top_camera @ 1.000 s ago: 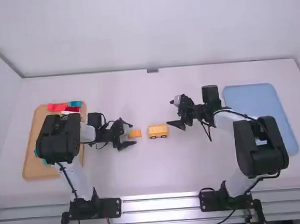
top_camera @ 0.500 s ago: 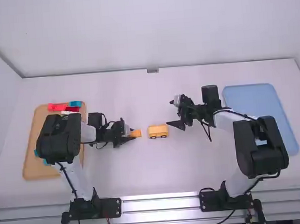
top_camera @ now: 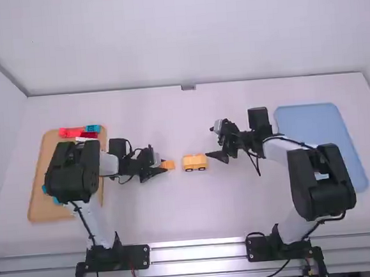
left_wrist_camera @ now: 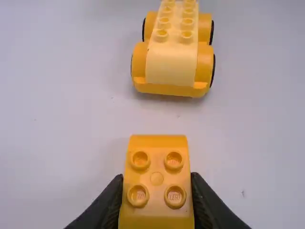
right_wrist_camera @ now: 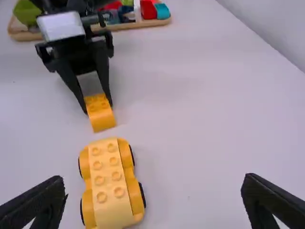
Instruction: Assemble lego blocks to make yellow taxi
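A plain white table (top_camera: 241,204) lies under both grippers, with pale walls (top_camera: 164,37) behind it. The left gripper (top_camera: 161,166) is closed in on the sides of a small yellow block (top_camera: 168,165), four studs up, one finger against each flank; whether the block touches the table I can't tell. Just past those fingertips, apart from the block, a yellow wheeled base (top_camera: 194,163) stands upright, studs up, between the two grippers. The right gripper (top_camera: 209,141) has its fingers spread wide with nothing between them, one tip near the base's far end. Behind the left fingers, partly under that arm, a wooden tray (top_camera: 41,204) holds red blocks (top_camera: 71,133), teal ones (top_camera: 93,128) and a green piece (right_wrist_camera: 27,12). Behind the right fingers lies a blue tray (top_camera: 312,119), that arm reaching across part of it.
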`<state>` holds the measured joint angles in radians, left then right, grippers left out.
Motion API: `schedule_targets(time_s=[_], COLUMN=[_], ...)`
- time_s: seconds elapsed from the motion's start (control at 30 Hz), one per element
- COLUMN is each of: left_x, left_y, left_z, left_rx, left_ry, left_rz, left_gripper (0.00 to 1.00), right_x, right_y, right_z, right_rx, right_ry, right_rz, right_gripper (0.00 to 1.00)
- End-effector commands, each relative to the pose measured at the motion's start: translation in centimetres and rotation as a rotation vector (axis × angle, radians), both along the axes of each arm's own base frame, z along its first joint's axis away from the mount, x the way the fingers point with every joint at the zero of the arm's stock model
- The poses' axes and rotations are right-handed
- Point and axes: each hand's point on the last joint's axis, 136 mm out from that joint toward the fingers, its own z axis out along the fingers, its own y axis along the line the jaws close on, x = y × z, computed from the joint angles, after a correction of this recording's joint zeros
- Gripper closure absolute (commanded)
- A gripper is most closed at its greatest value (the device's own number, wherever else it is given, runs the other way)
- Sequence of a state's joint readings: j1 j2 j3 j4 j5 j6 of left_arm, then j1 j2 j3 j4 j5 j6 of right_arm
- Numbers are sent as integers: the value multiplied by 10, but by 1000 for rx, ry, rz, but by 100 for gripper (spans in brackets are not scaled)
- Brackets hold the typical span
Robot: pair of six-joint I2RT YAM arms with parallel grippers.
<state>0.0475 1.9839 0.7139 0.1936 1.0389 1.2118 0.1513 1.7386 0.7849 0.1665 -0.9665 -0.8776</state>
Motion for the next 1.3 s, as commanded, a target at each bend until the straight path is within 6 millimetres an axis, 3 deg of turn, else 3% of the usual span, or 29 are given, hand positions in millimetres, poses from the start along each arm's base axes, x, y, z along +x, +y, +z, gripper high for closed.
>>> schedule_targets(time_s=[0.0, 0.13, 0.27, 0.57, 0.83, 1.07, 1.27], left_x=[8, 6, 5, -4, -5, -1, 5], left_y=[-6, -13, -20, -39, -41, -42, -44], left_z=[32, 50, 60, 61, 62, 64, 69], left_rx=[-28, -17, -17, -29, -30, -41, -53], left_ry=[-70, -109, -136, -133, -136, -125, -136], left_rz=[-19, -41, -61, -116, -124, -105, -91], left_gripper=[90, 89, 89, 90, 91, 91, 92], right_x=[-19, -38, -36, -28, -13, -14, -17], right_y=[6, 16, 23, 36, 41, 43, 39], right_z=[-14, -35, -45, -67, -87, -90, -99], right_rx=[-42, -48, -16, 114, 128, 143, 110], right_ry=[-54, -120, -121, -91, -63, -49, -28], right_rz=[58, 120, 102, 206, 217, 229, 205], right_gripper=[2, 2, 2, 2, 2, 0, 7])
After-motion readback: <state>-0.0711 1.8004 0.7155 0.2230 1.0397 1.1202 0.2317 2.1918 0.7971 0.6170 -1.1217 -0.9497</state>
